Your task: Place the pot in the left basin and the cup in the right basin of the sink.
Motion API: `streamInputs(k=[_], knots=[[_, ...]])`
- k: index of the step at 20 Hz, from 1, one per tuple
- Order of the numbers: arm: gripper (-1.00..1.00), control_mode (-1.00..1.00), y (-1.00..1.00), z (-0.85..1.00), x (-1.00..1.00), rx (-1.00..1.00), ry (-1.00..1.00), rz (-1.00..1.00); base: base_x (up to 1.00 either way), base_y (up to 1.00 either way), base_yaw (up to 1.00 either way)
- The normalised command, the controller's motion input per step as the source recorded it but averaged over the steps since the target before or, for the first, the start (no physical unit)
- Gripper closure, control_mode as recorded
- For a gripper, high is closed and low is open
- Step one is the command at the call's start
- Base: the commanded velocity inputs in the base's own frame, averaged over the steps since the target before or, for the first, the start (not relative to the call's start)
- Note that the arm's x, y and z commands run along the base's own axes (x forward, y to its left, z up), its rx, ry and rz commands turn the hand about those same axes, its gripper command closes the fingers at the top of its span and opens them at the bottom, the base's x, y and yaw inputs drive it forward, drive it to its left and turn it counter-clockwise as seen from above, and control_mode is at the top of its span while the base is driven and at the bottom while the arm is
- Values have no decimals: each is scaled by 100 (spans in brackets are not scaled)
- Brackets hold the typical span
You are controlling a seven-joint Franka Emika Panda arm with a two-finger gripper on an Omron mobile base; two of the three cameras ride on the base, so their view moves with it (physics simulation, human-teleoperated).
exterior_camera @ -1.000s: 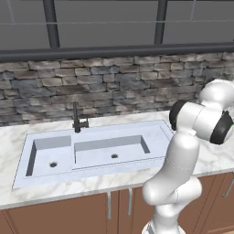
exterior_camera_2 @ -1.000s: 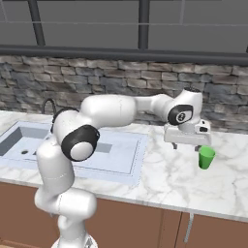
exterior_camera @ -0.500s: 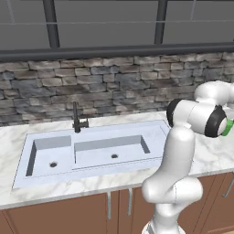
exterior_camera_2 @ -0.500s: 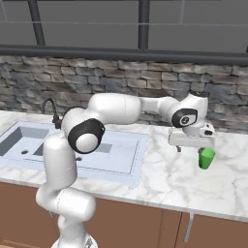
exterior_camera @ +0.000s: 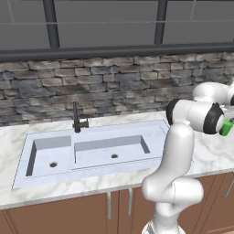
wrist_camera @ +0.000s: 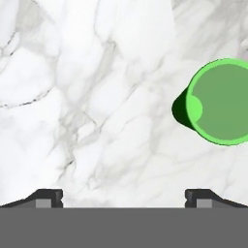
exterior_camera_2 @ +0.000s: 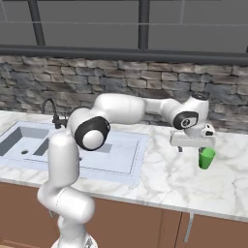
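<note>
Right of sink | pincer wide, prob. above cup | counter bare

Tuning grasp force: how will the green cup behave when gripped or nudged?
The cup looks rigid, thin-walled, empty: probably light. Its tapered, narrow base suggests it could tip if nudged high. The smooth, sloped sides may slip upward between the fingers.
</note>
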Motion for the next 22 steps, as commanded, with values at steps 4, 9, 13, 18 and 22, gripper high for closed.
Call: streamInputs(k=[4, 9, 13, 18, 22], knots=[[-100, -100, -2, -20, 16, 0, -3, 1, 0, 0, 0], [-100, -100, 0, -24, 12, -1, -2, 0, 0, 0, 0], [-100, -100, 0, -27, 6, 0, 0, 0, 0, 0, 0], [-100, -100, -2, -26, 6, 0, 0, 0, 0, 0, 0], [-100, -100, 0, -15, 5, 0, 0, 0, 0, 0, 0]])
